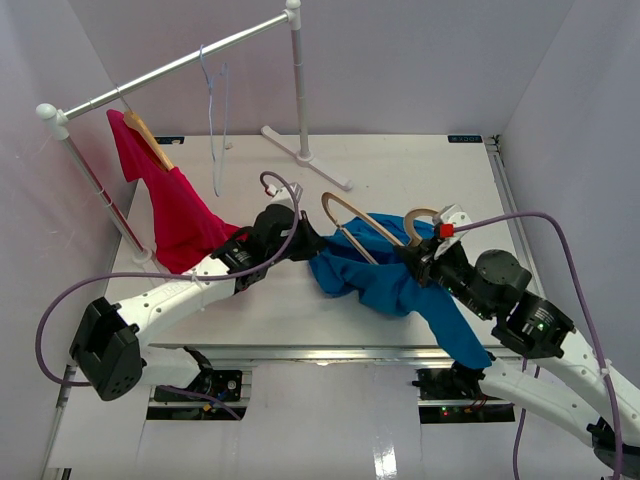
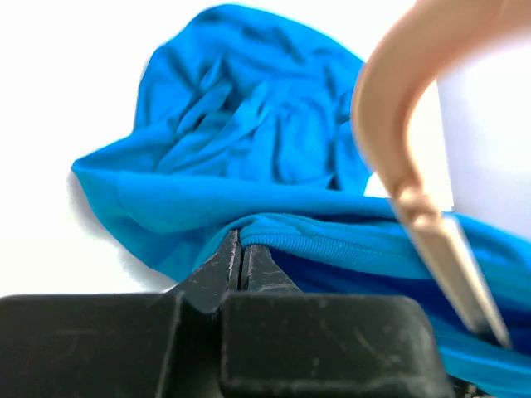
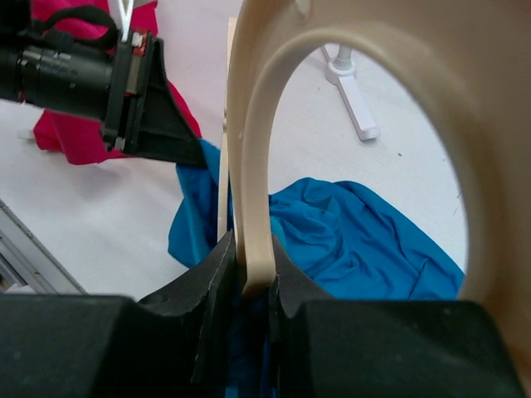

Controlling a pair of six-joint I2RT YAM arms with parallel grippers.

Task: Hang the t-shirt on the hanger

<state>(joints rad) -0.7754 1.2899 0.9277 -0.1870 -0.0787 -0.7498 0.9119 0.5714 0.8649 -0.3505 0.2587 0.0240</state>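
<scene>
Left hand [image 2: 241, 253] is pinching the t-shirt [image 2: 249, 124] edge just beside the hanger [image 2: 390, 91] shoulder. Right hand [image 3: 249, 269] is gripping the hanger's hook. Probably best drawing that edge over the shoulder slowly, keeping the hanger steady.

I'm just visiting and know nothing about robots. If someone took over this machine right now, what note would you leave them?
Left gripper: shut at the t-shirt's ribbed edge, apparently pinching it.
Right gripper: shut on the hook of the hanger.
T-shirt: crumpled on the table between the arms.
Hanger: partly covered by the blue cloth, one shoulder end bare.
Done: both things gripped.
Left: draw the shirt over the bare shoulder; it is not hung on the hanger yet.
</scene>
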